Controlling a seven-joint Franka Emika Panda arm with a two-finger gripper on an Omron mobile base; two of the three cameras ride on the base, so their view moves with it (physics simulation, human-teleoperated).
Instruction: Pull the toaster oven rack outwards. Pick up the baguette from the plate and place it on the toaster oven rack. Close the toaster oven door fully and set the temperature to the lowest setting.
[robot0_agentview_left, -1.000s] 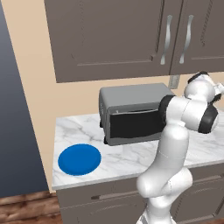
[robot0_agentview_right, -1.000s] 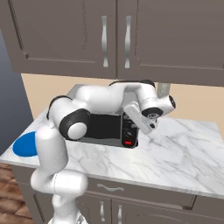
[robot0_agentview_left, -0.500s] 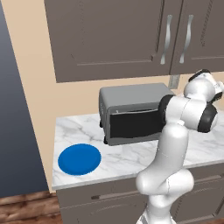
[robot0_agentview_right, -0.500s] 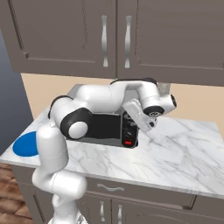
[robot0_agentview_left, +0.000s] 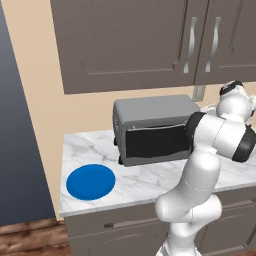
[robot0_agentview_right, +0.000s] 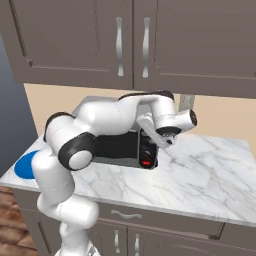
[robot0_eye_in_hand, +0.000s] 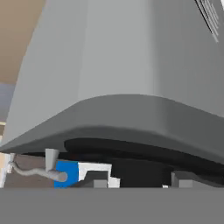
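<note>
Evidently the work is at its last step. The rectangular drop-down door with the dark glass pane (robot0_agentview_left: 156, 142) stands upright and shut across the front of the boxy grey metal toaster oven (robot0_agentview_left: 150, 107). The flat round bright blue plate (robot0_agentview_left: 91, 181) lies bare on the white marble surface (robot0_agentview_left: 150, 177), well apart to the oven's left. From that I judge the baguette to be inside, behind the glass.

What matters now is the dark control panel (robot0_agentview_right: 146, 150) at the oven's right end, with its small red button (robot0_agentview_right: 146, 162) low down. In the right base view the two-finger end effector (robot0_agentview_right: 165, 141) sits just beside that panel, at its upper right edge. It comes in from the right and above, with the fingers angled down and leftward toward the panel face. Whether it touches a knob I cannot tell, and its jaws are too small and too hidden to say whether they are released or clenched on anything.

Each knob's axis should point straight out of the oven's front. The end effector therefore probably needs to line up along that axis rather than across it before any turn.
</note>
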